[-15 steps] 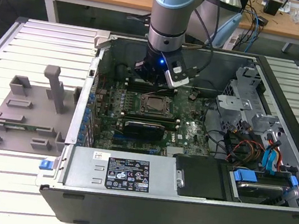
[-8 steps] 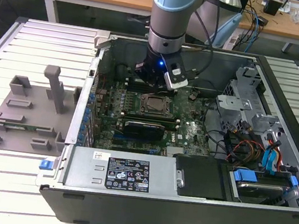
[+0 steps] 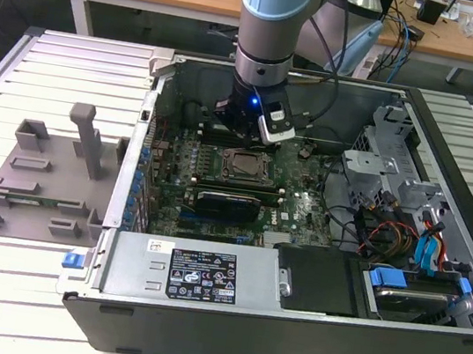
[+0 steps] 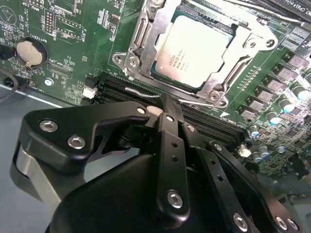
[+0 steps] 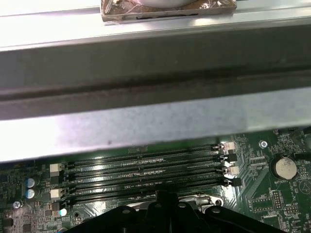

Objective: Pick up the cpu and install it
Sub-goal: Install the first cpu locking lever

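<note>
Item: cpu (image 4: 194, 51), flat square, brushed silver lid, sits in socket frame (image 4: 146, 46) on green motherboard (image 4: 73, 29).
My tool (image 4: 163, 104): black linkage, just beside frame, over memory slots (image 5: 146, 170); grip shut, empty.
Risk, my judgement: chip unseated, bent pins; frame unlatched.

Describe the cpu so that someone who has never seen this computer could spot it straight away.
Look inside the open computer case at the green motherboard. Beside the row of long black memory slots sits a metal socket frame, and the cpu lies in it. It is the only flat, shiny silver square among dark slots and small parts.
</note>
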Tool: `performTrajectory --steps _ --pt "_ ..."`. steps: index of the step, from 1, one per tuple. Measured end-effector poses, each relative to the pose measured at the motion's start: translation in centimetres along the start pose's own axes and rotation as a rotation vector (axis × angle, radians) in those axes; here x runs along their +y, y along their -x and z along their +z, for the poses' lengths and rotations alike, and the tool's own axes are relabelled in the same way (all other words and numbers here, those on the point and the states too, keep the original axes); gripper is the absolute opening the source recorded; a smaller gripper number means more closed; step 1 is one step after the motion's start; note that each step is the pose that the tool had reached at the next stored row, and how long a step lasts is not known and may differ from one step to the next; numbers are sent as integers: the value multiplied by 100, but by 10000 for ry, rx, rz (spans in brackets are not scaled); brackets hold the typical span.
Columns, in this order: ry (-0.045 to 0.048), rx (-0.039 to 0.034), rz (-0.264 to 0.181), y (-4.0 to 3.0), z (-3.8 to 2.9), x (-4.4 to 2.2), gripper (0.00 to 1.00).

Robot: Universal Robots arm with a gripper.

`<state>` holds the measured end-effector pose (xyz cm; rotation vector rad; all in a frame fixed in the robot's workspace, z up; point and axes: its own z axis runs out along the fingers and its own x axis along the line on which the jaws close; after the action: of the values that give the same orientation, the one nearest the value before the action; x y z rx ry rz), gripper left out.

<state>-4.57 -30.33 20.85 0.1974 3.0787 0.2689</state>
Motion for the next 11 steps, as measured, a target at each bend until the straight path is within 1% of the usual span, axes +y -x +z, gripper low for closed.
performTrajectory --steps 3,5,7,10,11 --pt "-1 -3 17 0 0 0 11" --pt "-5 -28 163 0 0 0 11" --pt "-6 -32 180 0 0 0 11" --pt "-28 -119 666 0 0 0 11" --pt "-37 -135 749 0 -2 1 11"
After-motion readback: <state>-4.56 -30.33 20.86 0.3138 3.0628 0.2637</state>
